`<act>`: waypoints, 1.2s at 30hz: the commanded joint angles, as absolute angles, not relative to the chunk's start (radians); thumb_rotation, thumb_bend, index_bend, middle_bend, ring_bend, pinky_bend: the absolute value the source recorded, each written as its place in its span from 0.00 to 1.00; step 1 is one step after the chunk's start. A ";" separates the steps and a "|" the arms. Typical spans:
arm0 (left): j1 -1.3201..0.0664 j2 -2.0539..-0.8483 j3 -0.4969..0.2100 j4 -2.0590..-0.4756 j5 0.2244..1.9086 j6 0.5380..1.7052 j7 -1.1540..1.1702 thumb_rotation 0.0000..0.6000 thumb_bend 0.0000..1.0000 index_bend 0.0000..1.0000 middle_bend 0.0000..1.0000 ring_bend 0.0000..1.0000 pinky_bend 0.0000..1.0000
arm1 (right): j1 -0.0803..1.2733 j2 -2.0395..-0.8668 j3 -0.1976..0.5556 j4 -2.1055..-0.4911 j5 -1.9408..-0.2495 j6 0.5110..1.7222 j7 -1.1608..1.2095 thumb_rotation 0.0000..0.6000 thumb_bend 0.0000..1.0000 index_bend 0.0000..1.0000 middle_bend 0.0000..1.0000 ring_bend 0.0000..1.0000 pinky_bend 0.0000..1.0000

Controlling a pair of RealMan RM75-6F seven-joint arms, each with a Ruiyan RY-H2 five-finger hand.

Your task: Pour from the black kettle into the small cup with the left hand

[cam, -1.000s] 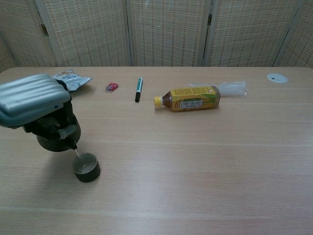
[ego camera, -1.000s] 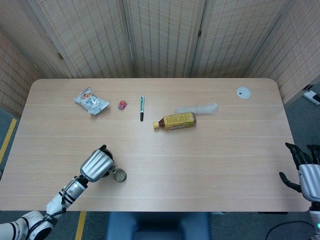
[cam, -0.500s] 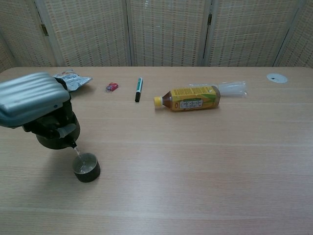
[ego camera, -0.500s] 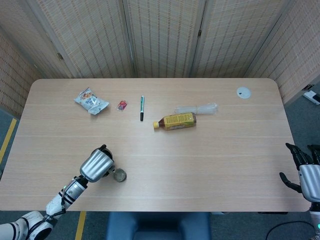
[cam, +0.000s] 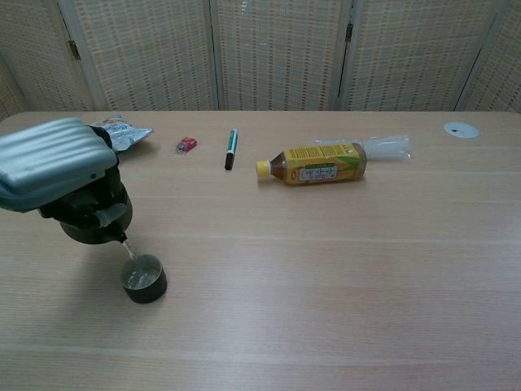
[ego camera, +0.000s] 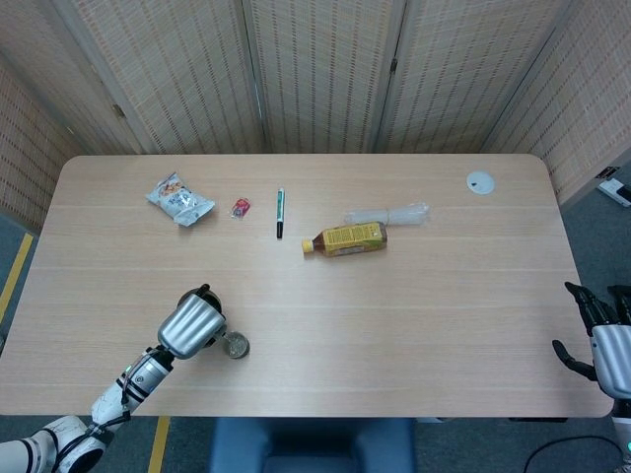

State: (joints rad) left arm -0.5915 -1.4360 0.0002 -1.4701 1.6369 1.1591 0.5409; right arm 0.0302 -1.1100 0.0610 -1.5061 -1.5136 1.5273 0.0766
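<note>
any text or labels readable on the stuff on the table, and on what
None can be read.
Bottle: yellow label carries print, too small and blurred.
Snack packet: printed, illegible.
Small red packet: too small.
Pen: no legible marking.

Your left hand (cam: 50, 169) still sits where it did a second ago; the black kettle (cam: 96, 218) it grips stays with it, so the spout still stands a little above the small cup (cam: 144, 278); a thin stream still shows between spout and cup.
</note>
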 commanded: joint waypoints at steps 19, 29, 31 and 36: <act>-0.585 -1.443 -0.005 -1.462 1.639 1.165 0.564 0.90 0.53 1.00 1.00 0.94 0.41 | 0.028 -1.108 0.062 -1.510 -1.514 1.530 0.073 1.00 0.31 0.09 0.19 0.27 0.07; -0.580 -1.441 -0.003 -1.472 1.637 1.163 0.577 0.90 0.53 1.00 1.00 0.94 0.41 | 0.024 -1.107 0.061 -1.510 -1.518 1.538 0.076 1.00 0.31 0.09 0.19 0.27 0.07; -0.580 -1.440 -0.003 -1.477 1.635 1.161 0.576 0.90 0.53 1.00 1.00 0.94 0.41 | 0.024 -1.107 0.060 -1.509 -1.519 1.539 0.077 1.00 0.31 0.09 0.19 0.27 0.07; -0.579 -1.439 -0.003 -1.478 1.638 1.164 0.567 0.89 0.53 1.00 1.00 0.94 0.41 | 0.022 -1.107 0.060 -1.509 -1.519 1.540 0.078 1.00 0.31 0.09 0.19 0.27 0.07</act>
State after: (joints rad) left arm -0.5793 -1.4390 -0.0028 -1.4788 1.6374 1.1630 0.5717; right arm 0.0222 -1.1073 0.0600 -1.5085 -1.5194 1.5402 0.0782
